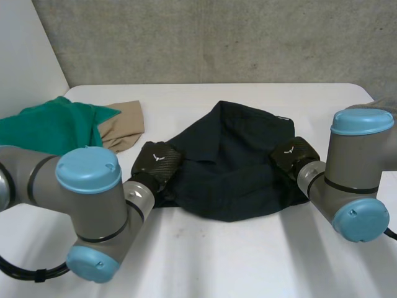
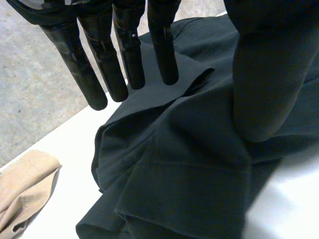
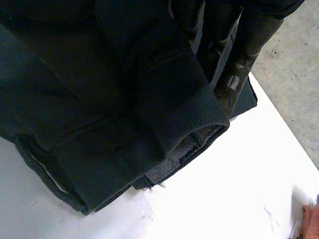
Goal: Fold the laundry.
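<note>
A dark navy garment (image 1: 236,161) lies crumpled in the middle of the white table (image 1: 248,261). My left hand (image 1: 156,162) is at its left edge. In the left wrist view its fingers (image 2: 124,55) are straight and spread above the garment (image 2: 189,164), the thumb (image 2: 264,84) rests on the cloth, and nothing is held. My right hand (image 1: 291,155) is at the garment's right edge. In the right wrist view its curled fingers (image 3: 244,55) grip the dark cloth (image 3: 99,124), and a smooth hemmed opening (image 3: 194,139) hangs beside them.
A green cloth (image 1: 49,124) and a tan cloth (image 1: 124,124) lie at the table's back left; the tan one (image 2: 25,184) also lies beyond my left hand's fingertips. A concrete wall (image 1: 217,37) stands behind the table. A pinkish cloth (image 3: 310,221) lies near the right hand.
</note>
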You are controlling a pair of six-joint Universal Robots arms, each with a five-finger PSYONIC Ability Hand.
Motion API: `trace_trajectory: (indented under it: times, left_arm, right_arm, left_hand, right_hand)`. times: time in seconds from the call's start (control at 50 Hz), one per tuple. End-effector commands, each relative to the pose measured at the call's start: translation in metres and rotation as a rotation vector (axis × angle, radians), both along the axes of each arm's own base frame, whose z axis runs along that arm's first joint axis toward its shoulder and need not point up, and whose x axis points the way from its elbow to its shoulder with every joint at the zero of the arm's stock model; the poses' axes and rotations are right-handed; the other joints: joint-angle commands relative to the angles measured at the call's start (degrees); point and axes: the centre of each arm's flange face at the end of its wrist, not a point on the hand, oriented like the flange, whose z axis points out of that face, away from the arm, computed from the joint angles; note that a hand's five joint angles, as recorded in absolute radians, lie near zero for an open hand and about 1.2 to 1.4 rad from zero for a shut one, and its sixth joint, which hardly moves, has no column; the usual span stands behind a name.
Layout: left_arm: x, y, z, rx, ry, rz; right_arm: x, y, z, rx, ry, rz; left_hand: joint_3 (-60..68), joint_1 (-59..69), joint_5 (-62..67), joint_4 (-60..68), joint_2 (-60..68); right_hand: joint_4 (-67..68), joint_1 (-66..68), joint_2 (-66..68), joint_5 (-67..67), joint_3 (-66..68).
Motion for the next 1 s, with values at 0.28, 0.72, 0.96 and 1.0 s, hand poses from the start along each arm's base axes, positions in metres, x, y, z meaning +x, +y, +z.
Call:
trace_trajectory:
  times: [0.28, 0.72, 0.96, 1.0]
  left_arm:
    - [0.011, -0.028, -0.029, -0.054, -0.166, 0.099]
    - [0.034, 0.067, 0.089, -0.079, -0.231, -0.039]
    - [0.031, 0.062, 0.017, 0.176, -0.413, -0.099]
    - [0.022, 0.036, 0.008, 0.159, -0.398, -0.068]
  right_arm:
    - [-0.006, 0.003, 0.010, -0.011, -0.004, -0.010]
    - [-0.032, 0.076, 0.103, 0.011, 0.265, 0.160]
    - [-0.039, 0.083, 0.054, 0.219, 0.339, 0.225]
    - [-0.035, 0.067, 0.043, 0.194, 0.347, 0.203]
  left_hand:
    - [14.0, 13.9, 15.3, 14.8, 14.6]
    - [47.2, 47.1, 48.4, 47.9, 47.7]
    - [47.2, 47.1, 48.4, 47.9, 47.7]
    - [47.2, 47.1, 48.4, 47.9, 47.7]
  right_hand:
    - [12.0, 23.4, 12.8, 13.8, 12.2]
    - [12.0, 23.4, 12.8, 13.8, 12.2]
    - [12.0, 23.4, 12.8, 13.8, 12.2]
    - [12.0, 23.4, 12.8, 13.8, 12.2]
